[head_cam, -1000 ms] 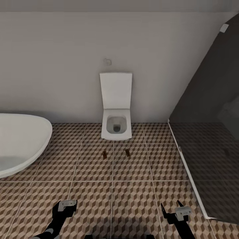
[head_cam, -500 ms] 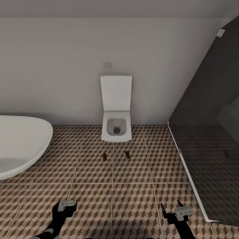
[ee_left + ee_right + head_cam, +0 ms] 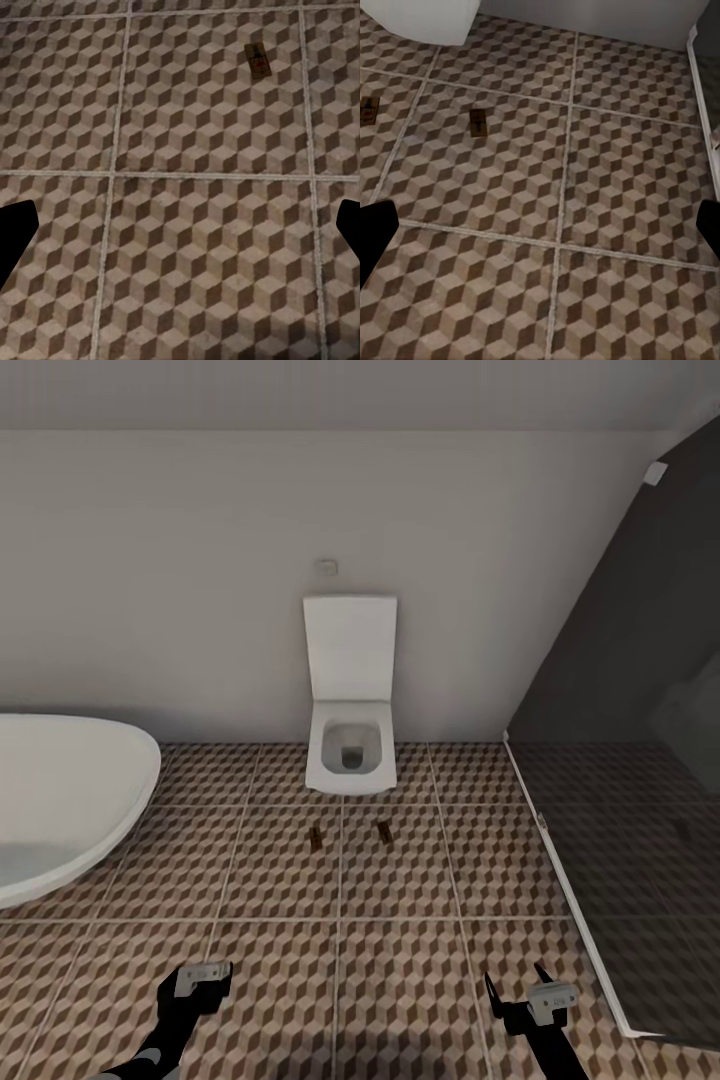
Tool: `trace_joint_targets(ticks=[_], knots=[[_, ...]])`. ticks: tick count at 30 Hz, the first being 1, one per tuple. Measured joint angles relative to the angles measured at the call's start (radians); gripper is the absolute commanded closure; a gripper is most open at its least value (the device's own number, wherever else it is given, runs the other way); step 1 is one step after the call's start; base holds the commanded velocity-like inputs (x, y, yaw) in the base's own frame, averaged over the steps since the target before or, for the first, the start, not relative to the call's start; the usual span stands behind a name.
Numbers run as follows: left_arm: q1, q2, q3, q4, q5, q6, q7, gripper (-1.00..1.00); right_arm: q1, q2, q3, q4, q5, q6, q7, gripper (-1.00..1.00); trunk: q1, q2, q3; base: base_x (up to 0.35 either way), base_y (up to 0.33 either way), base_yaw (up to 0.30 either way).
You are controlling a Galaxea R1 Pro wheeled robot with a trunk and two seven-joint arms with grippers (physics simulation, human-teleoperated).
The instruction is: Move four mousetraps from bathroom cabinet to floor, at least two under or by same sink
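Observation:
Two mousetraps lie flat on the bathroom floor (image 3: 400, 980) in front of the toilet: the left mousetrap (image 3: 316, 839) and the right mousetrap (image 3: 384, 832), about a hand's width apart. The left wrist view catches one mousetrap (image 3: 258, 61) far ahead. In the right wrist view, one mousetrap (image 3: 478, 122) lies whole and a second mousetrap (image 3: 367, 110) is cut by the frame edge. My left gripper (image 3: 198, 982) and right gripper (image 3: 518, 988) hang low over the tiles, well short of the traps, both open and empty. The cabinet and the sink are out of view.
A white toilet (image 3: 348, 745) with its lid raised stands against the far wall. A white oval bathtub (image 3: 60, 800) takes up the left side. A dark glass shower screen (image 3: 620, 760) with a white base rail closes off the right.
The whole picture has slid down a little and the toilet looks slightly smaller, so the camera has moved. The traps and both grippers keep their places.

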Motion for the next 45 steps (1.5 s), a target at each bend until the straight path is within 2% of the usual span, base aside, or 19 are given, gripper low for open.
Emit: trace_joint_targets(ticks=[45], knots=[[0.0,0.0,0.0,0.0,0.0,0.0,0.0,-1.0,0.0,0.0,0.0,0.0,0.0,0.0,-0.001,-1.0,0.0,0.0,0.065,0.0,0.0,0.0]])
